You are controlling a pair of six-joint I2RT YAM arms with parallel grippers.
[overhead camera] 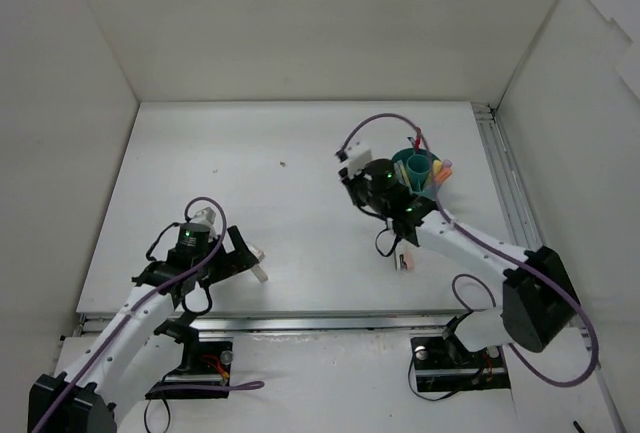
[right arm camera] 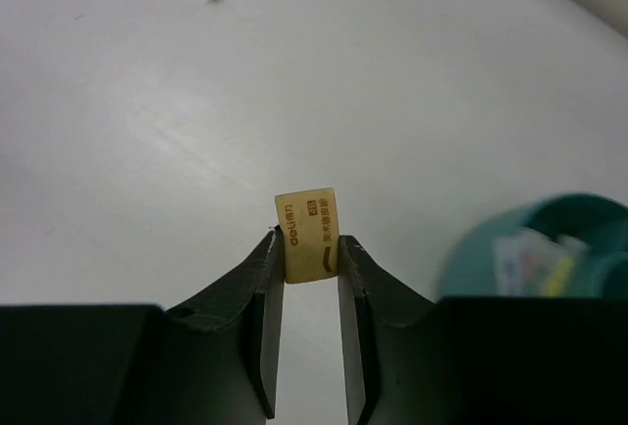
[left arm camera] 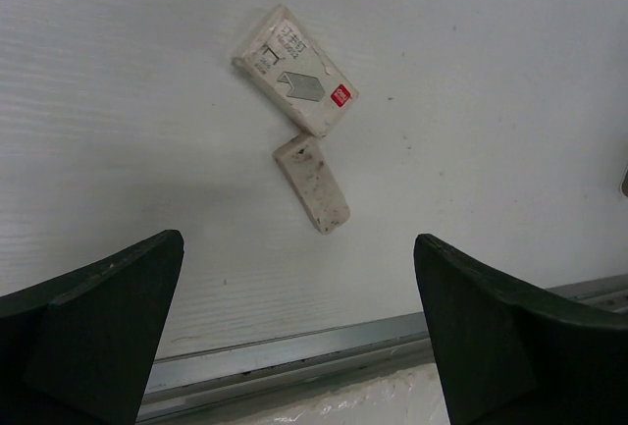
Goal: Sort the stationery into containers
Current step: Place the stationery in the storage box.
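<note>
So, right fingers (right arm camera: 270, 268) clamped on tan eraser (right arm camera: 308, 233), held upright above counter (right arm camera: 147, 131), just beside teal organiser (overhead camera: 412, 167), not in it. Markers (overhead camera: 440, 171) standing in organiser. Left fingers (left arm camera: 108, 317) spread wide, holding nothing, hovering over grubby white eraser (left arm camera: 312, 183) lying just beside small white box (left arm camera: 294, 70), near counter's front edge.
</note>
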